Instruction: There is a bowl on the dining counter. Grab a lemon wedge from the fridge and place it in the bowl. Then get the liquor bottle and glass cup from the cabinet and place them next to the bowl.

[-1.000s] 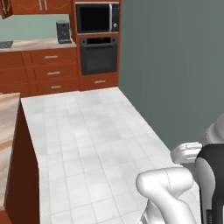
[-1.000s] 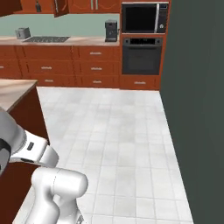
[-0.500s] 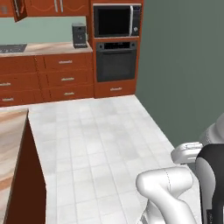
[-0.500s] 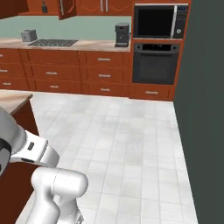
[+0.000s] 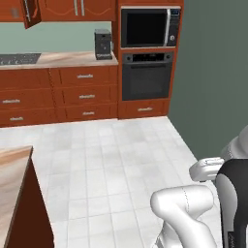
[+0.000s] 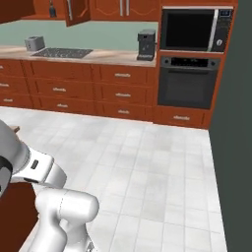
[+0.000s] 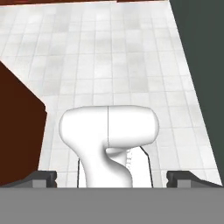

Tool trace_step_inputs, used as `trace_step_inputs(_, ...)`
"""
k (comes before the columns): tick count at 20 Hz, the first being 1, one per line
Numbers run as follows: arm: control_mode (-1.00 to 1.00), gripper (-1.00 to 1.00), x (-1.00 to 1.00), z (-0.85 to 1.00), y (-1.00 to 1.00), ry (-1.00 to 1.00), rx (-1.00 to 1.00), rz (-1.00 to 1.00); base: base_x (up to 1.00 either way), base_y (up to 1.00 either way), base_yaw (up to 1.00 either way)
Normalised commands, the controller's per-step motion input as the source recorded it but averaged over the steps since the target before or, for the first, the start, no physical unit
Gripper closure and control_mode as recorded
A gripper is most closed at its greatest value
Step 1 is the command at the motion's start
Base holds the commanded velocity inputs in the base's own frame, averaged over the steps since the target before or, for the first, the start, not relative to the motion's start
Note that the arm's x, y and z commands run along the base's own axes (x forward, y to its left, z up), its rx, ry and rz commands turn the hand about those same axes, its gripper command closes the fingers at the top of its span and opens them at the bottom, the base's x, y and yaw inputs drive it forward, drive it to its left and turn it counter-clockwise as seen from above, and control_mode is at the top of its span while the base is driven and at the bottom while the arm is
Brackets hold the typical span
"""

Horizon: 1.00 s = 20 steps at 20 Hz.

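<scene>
Tool (image 7: 112,178) spread wide and empty, dark tips over glossy square white floor tiles (image 7: 109,65) beside a red-brown wood panel (image 7: 17,140).

A black microwave (image 5: 147,27) sits built in above a dark oven (image 5: 145,76) within red-brown cabinetry. Just left of them, a dark coffee machine (image 5: 102,44) stands on the surface (image 5: 58,59), near a cooktop (image 6: 62,52) and a small grey toaster (image 6: 33,43). White floor tiles (image 5: 106,160) spread below the drawers (image 6: 118,93).

microwave (image 5: 147,26): 1
wall oven (image 5: 146,80): 1
coffee machine (image 5: 102,44): 1
toaster (image 6: 33,43): 1
cooktop (image 6: 63,52): 1
fingers (image 7: 42,178): 2
</scene>
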Motion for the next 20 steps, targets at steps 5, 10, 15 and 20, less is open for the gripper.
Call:
trace_step_inputs(5,1.0,-1.0,0.0,0.0,0.0,0.0,0.0,0.0,1.0,-0.3,0.19)
trace_step_inputs(10,1.0,-1.0,0.0,0.0,0.0,0.0,0.0,0.0,1.0,-0.32,0.21)
trace_step_inputs(15,1.0,-1.0,0.0,0.0,0.0,0.0,0.0,0.0,1.0,-0.36,0.24)
trace_step_inputs(20,1.0,-1.0,0.0,0.0,0.0,0.0,0.0,0.0,1.0,-0.33,0.26)
